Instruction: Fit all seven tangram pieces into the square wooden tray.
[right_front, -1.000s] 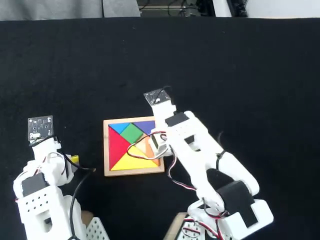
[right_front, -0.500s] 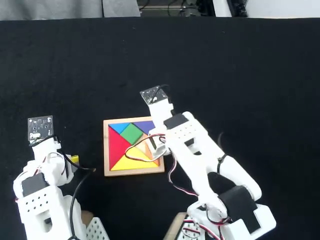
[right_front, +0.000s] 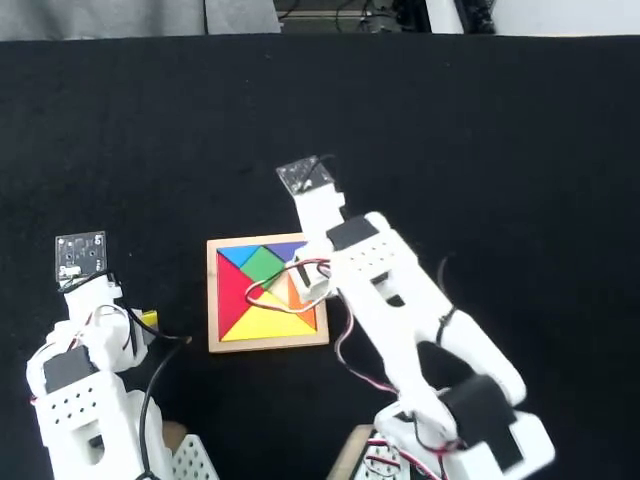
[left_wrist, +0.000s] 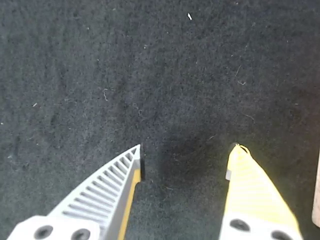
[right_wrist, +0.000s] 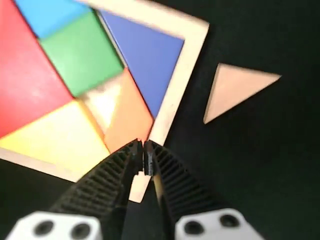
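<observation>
The desk (right_front: 110, 120) is covered by a matte black cloth (right_front: 520, 150) that runs across the whole high view. Up close, in the left wrist view, the fabric has a fine felt-like nap dotted with pale lint and stray fibres (left_wrist: 189, 16). Beyond the desk's far edge a grey strip (right_front: 100, 17) lies at the left, a tangle of dark cables (right_front: 340, 14) sits in the middle, and a white surface (right_front: 570, 15) at the right. The light is soft and even.
</observation>
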